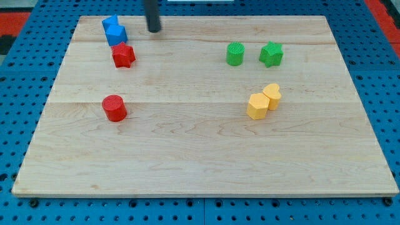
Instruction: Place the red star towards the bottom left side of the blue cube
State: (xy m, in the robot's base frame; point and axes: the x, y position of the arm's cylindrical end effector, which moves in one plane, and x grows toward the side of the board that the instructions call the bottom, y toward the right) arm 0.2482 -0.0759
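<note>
The red star (124,55) lies near the view's top left, just below and slightly right of the blue cube (116,34). A second blue block (109,23) sits right behind the cube, touching it. My tip (153,29) is the dark rod's lower end at the view's top, to the right of the blue cube and above-right of the red star, apart from both.
A red cylinder (114,107) stands at the left middle. A green cylinder (235,54) and a green star (271,54) sit at the upper right. Two yellow blocks (257,105) (272,95) touch each other at the right middle. The wooden board (200,169) lies on a blue pegboard.
</note>
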